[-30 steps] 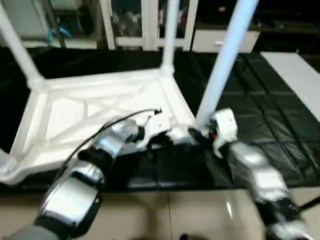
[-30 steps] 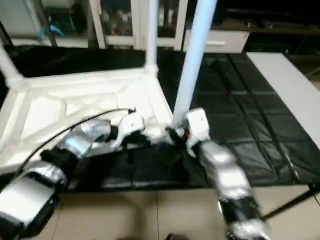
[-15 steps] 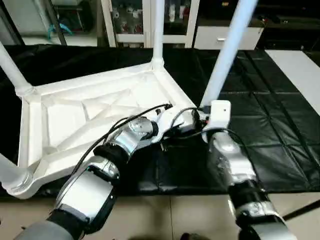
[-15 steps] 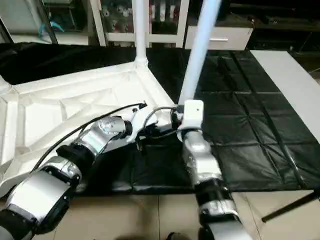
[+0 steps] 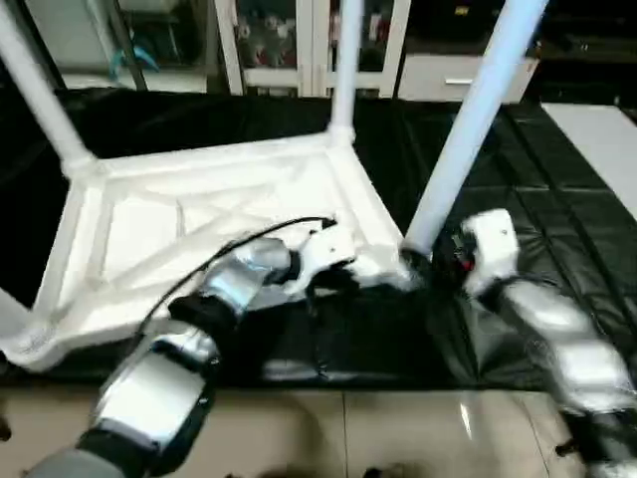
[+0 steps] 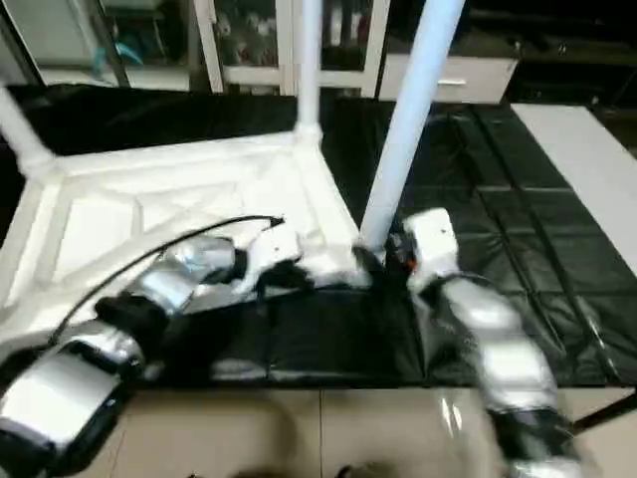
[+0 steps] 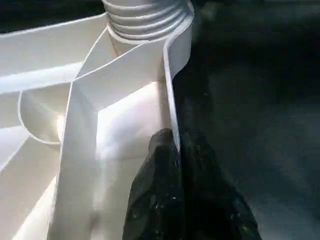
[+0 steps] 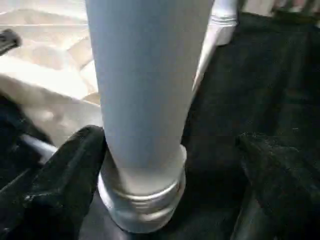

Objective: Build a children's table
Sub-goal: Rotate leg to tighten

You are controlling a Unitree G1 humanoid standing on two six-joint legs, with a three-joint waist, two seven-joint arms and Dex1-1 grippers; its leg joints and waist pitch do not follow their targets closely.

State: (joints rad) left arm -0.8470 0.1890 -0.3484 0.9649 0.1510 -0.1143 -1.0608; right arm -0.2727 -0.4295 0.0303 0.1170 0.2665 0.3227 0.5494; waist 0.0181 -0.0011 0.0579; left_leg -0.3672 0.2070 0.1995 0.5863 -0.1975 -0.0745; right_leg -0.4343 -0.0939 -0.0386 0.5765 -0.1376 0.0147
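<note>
The children's table lies upside down on a black mat, its white X-ribbed top (image 5: 199, 214) facing up. White legs stand in its corner sockets: one at the near right (image 5: 468, 110), one at the far right (image 5: 343, 60), one at the far left (image 5: 40, 90). My left gripper (image 5: 333, 281) is shut on the top's thin rim (image 7: 170, 95) just beside the near-right socket. My right gripper (image 8: 170, 170) is open around the base of the near-right leg (image 8: 145, 100). One finger (image 8: 65, 175) lies against the leg and the other finger (image 8: 275, 170) stands well off it.
The black mat (image 5: 557, 199) spreads to the right of the table. A white board (image 5: 607, 139) lies at the far right. Cabinets (image 5: 279, 40) stand at the back. Beige floor (image 5: 348, 428) runs along the mat's near edge.
The head view has shifted. My right wrist now sits a little farther right of the leg's base. My left gripper keeps its hold on the rim.
</note>
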